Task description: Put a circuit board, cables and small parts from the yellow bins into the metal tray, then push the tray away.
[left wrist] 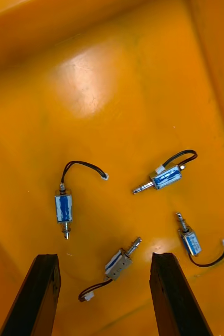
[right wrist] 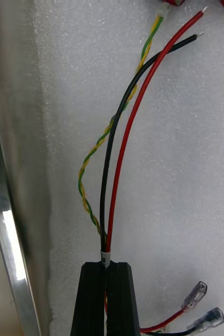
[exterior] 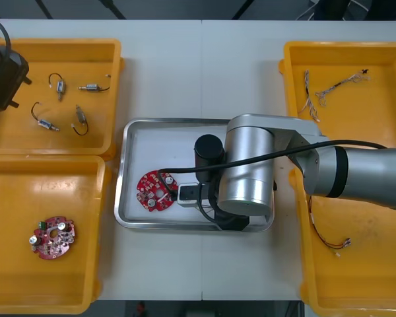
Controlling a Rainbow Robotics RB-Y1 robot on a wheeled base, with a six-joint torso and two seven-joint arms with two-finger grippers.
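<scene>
cables [right wrist: 107, 157] lengthwise, right claw [right wrist: 107, 266] to board [exterior: 156, 191]

No word, number or brand can be read anywhere. A small white band [right wrist: 106, 258] wraps the cables [right wrist: 114, 173] just where they leave the right claw [right wrist: 107, 266]; it bears a dark mark too small to make out. The circuit board [exterior: 156, 191] in the metal tray [exterior: 127, 205] and the second circuit board [exterior: 53, 238] in the yellow bin [exterior: 13, 277] at the bench's near left corner show no legible print.
</scene>
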